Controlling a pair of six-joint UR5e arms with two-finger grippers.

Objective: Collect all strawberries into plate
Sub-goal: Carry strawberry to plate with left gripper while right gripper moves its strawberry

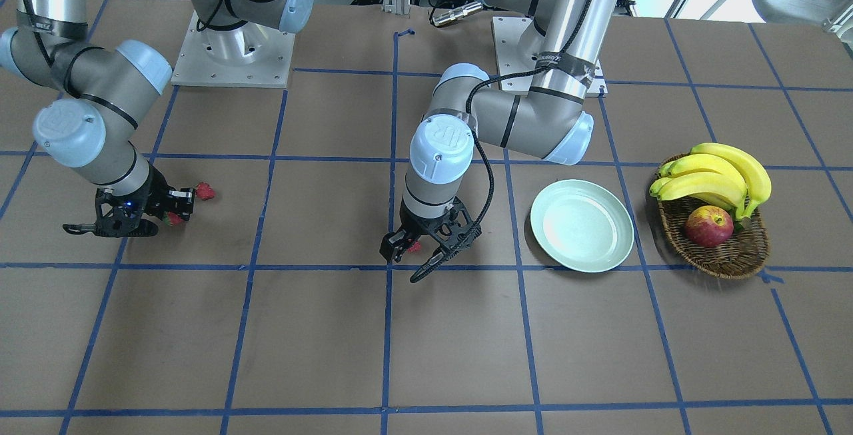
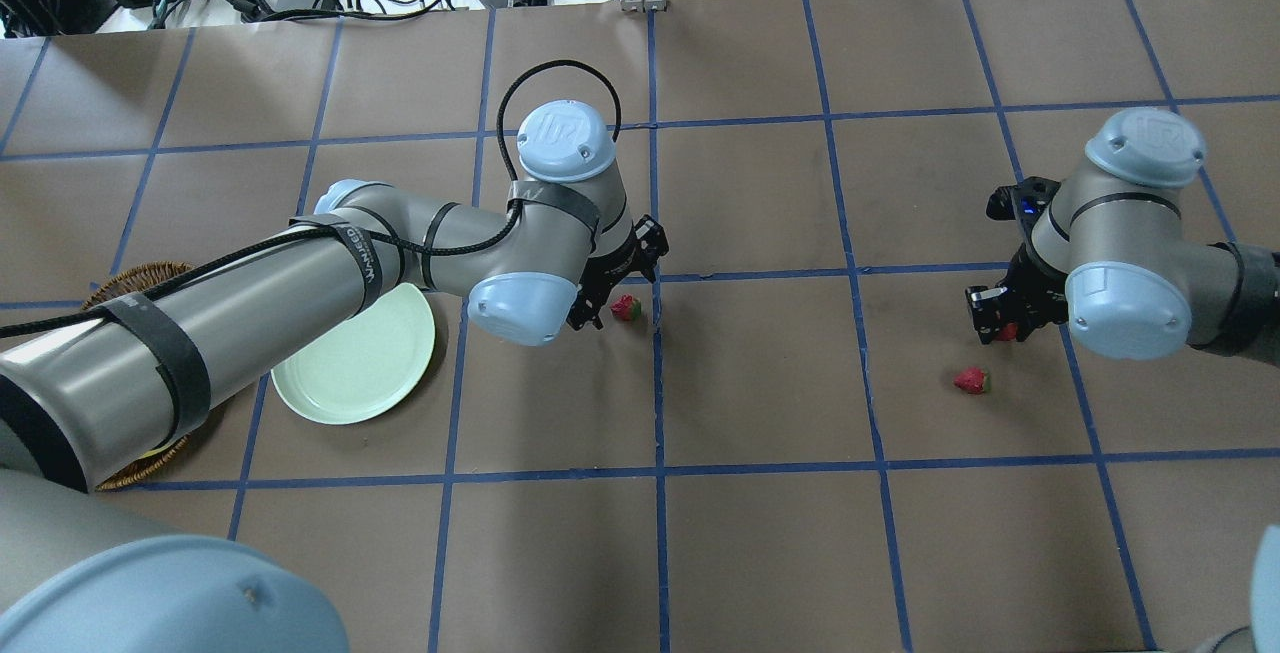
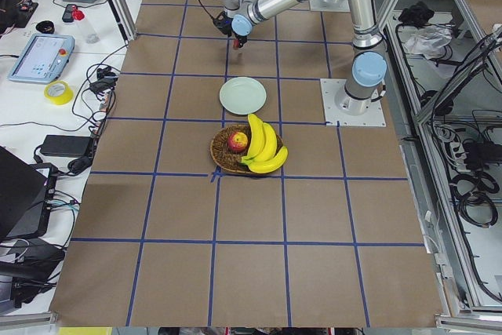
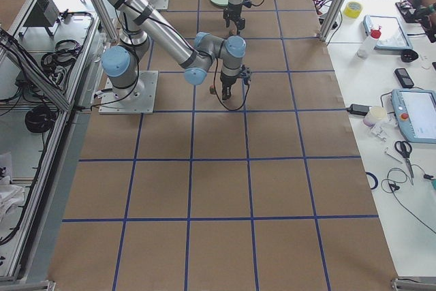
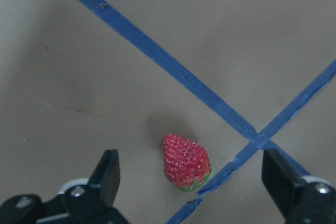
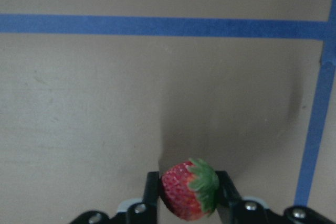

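Observation:
My left gripper (image 1: 406, 258) is open and hangs low over a strawberry (image 1: 414, 246) that lies on the table beside a blue tape crossing. In the left wrist view the strawberry (image 5: 186, 162) sits between the spread fingers (image 5: 107, 174), untouched. My right gripper (image 2: 1000, 318) is shut on a second strawberry (image 6: 188, 191) just above the table. A third strawberry (image 2: 971, 380) lies loose on the table next to the right gripper. The pale mint-green plate (image 1: 582, 225) is empty and stands beside the left arm's elbow.
A brown wicker basket (image 1: 726, 258) with bananas (image 1: 716, 175) and a red-yellow apple (image 1: 708, 226) stands just past the plate. The left forearm hangs over part of the plate (image 2: 355, 358) in the overhead view. Blue tape lines grid the brown table.

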